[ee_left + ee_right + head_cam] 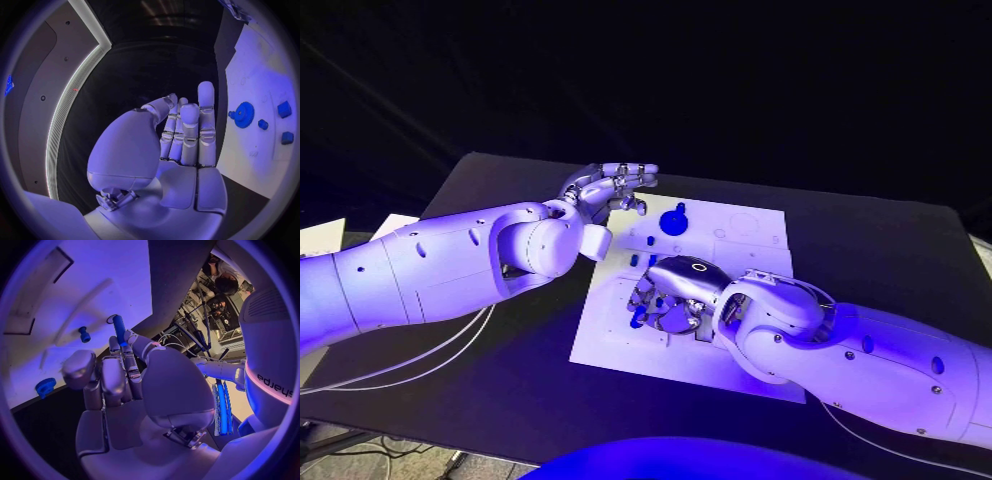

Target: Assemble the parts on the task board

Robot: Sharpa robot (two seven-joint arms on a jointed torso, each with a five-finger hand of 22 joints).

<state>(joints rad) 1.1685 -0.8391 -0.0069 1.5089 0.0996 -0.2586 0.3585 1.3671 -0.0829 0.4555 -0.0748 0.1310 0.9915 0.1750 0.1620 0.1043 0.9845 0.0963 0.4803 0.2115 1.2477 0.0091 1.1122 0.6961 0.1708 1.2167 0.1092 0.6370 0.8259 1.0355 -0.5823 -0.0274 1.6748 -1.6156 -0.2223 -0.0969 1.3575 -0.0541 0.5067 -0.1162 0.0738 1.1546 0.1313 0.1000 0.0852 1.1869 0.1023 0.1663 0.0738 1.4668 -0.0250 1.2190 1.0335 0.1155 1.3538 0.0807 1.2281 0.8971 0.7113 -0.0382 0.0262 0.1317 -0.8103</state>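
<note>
Task board (pixel 733 290), the white plate in the middle of the black table (pixel 488 380), is the biggest thing here and both arms are gathered over it. It lies flat, with faint outlines and recesses marked on its face, presumably seats for the parts.

Next in size are the 2 hands. The left hand (pixel 606 188) hovers at the board's far left corner; in its wrist view the fingers (pixel 187 125) stand straight and close together with nothing in them, so it looks parked clear of the work rather than engaged. The right hand (pixel 672 295) is low over the near left part of the board. In its wrist view the fingers (pixel 122 365) are gathered round a blue peg (pixel 119 329) whose tip rises above them toward the board's face, probably carried that way so it can be lined up with a hole; I judge it held, though the contact itself is hidden.

Smaller still: a blue gear (pixel 675 220) lies on the far part of the board, just beside the left hand, and a short blue pin (pixel 84 334) stands on the board near the peg. Several small blue blocks (pixel 284 109) sit in front of the gear.
</note>
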